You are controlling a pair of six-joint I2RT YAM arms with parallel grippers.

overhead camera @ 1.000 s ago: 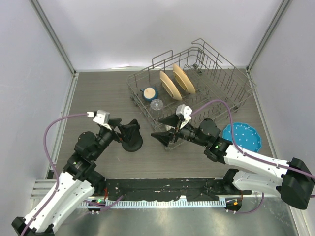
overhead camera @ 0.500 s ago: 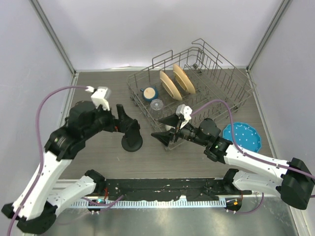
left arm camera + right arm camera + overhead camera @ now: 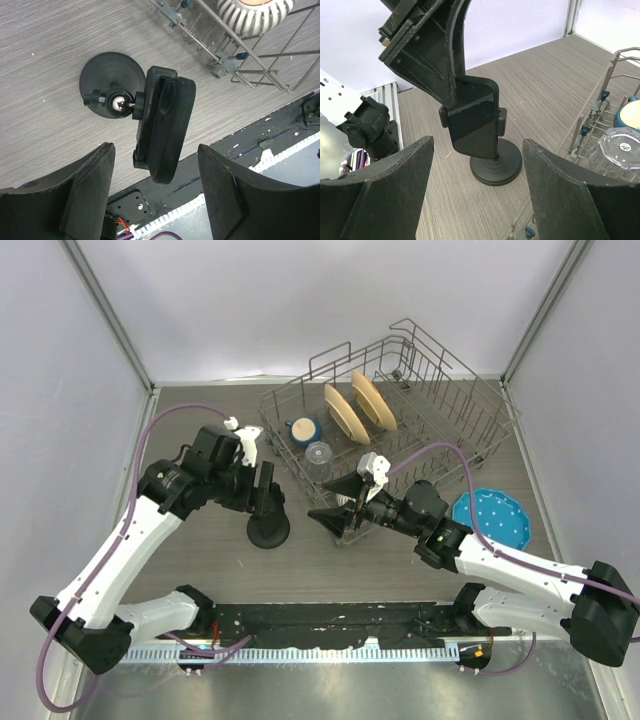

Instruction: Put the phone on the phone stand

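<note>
Phone (image 3: 472, 125), one, sits in the one phone stand (image 3: 498, 171); left gripper (image 3: 156, 150) and right gripper (image 3: 477, 142) gape empty.

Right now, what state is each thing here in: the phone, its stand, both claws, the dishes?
phone: seated in the stand's holder, tilted.
phone stand: upright on the table.
left gripper: open, empty, above the phone.
right gripper: open, empty, beside the stand.
blue plate: lying flat on the table.
dish rack: holding two tan plates on edge.

The top camera overlooks the whole table (image 3: 215, 565); the left wrist looks straight down and the right wrist sideways, both close on the phone stand (image 3: 107, 70).
</note>
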